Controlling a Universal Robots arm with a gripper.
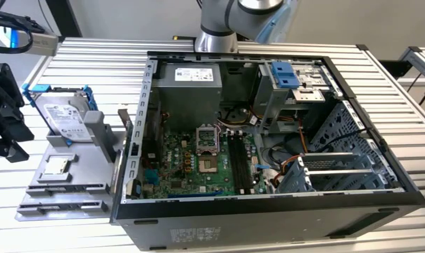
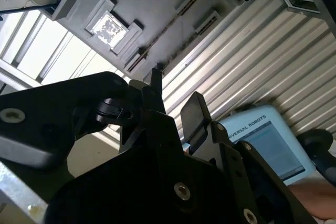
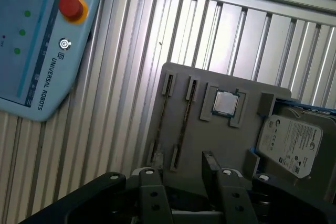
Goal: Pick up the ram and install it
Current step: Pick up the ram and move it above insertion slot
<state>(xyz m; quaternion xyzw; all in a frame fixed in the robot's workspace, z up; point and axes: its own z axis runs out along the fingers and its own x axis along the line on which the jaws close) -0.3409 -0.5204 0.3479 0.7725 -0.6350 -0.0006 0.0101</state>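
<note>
- The ram (image 3: 184, 124) stands on edge in the grey holder tray (image 3: 220, 135). It sits between the pair of end brackets nearer the square silver chip (image 3: 226, 103).
- In the second wrist view the ram (image 2: 165, 30) reads as a long, thin, speckled strip.
- Whether the neighbouring pair of brackets also holds a stick cannot be told.
- The tray lies on the ribbed aluminium table (image 3: 131, 51), beside the open computer case (image 1: 269, 211).
- The gripper (image 3: 178, 166) hangs above the tray with its fingers (image 3: 212, 177) spread. It holds nothing and touches nothing.
- Judged by its shape, the stick is light and stiff but fragile. It is a thin flat board that would resist bending only a little, and one long edge probably carries contacts.
- The safest hold looks to be across the two flat faces near mid-length, on the upper edge that stands clear of the brackets. A hold there keeps the stick from tipping.
- Its faces are probably smooth, so a shallow pinch could slip.
- The tray is matt grey with blocky raised brackets.
- The hard drive (image 3: 289, 142) is shiny metal in a blue frame.
- The motherboard (image 1: 191, 163) is green, with long black slots (image 1: 241, 163).
</note>
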